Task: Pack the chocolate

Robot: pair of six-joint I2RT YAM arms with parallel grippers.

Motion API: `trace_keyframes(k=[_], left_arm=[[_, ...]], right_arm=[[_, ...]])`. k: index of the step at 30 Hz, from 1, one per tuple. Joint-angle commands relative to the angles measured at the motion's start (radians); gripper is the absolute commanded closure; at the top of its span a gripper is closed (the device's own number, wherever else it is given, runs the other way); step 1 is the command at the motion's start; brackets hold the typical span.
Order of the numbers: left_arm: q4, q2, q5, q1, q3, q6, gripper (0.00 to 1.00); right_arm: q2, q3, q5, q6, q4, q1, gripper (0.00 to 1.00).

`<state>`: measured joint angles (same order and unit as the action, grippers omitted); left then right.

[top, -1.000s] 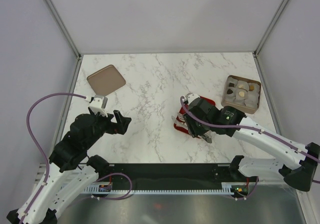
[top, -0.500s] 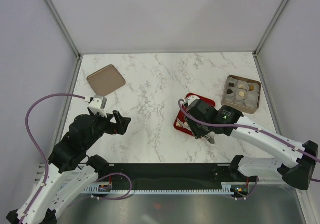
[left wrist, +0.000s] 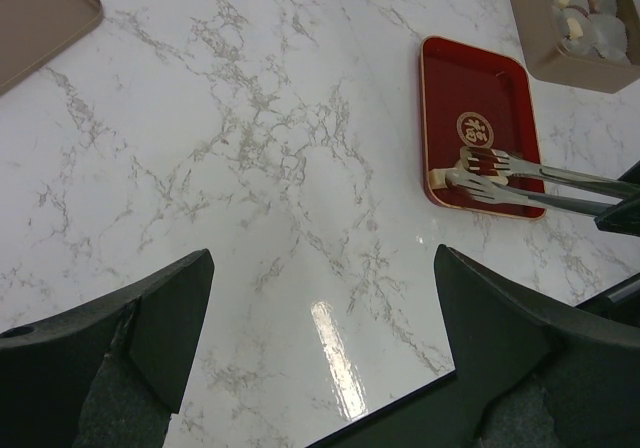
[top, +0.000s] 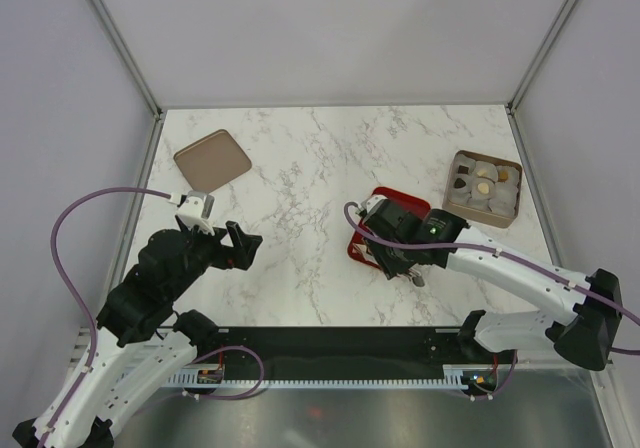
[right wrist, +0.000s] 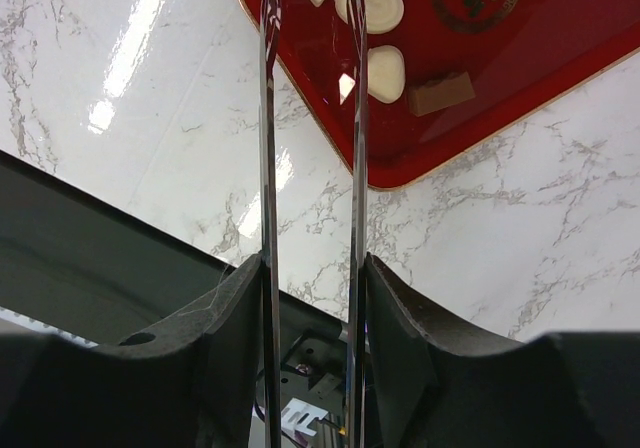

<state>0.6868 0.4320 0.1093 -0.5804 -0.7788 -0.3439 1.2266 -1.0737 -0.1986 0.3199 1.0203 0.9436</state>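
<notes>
Red rectangular tray (left wrist: 478, 88) mid-right on the white marble table (top: 300, 168) — cream chocolates (right wrist: 370, 6) at its near end, metal tongs (right wrist: 354, 118) over them; brown cardboard box (top: 480, 155) behind-right, tan flat tray (top: 212, 159) far-left.

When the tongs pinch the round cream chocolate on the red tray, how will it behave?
The round cream chocolate looks small and flat, so it is probably light and unlikely to roll. The red tray is glossy, so it may slide from the thin tongs.

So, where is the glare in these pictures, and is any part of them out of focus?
Left wrist view: a streak of glare on the marble table, and the fingers of the left gripper look slightly soft. Right wrist view: glare on the table, a highlight on the red tray, and the tongs mirror the light. Top view: even light, sharp, only faint shadows.
</notes>
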Motion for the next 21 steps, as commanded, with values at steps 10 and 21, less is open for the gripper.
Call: trace_keyframes(k=[10, 21], left_arm=[[-0.009, -0.009, 0.032, -0.006, -0.002, -0.027, 0.00], [-0.007, -0.012, 0.035, -0.006, 0.001, -0.027, 0.00]], right_arm=[[0.040, -0.025, -0.022, -0.033, -0.045, 0.001, 0.48], [0.065, -0.017, -0.032, -0.038, -0.077, -0.031, 0.49]])
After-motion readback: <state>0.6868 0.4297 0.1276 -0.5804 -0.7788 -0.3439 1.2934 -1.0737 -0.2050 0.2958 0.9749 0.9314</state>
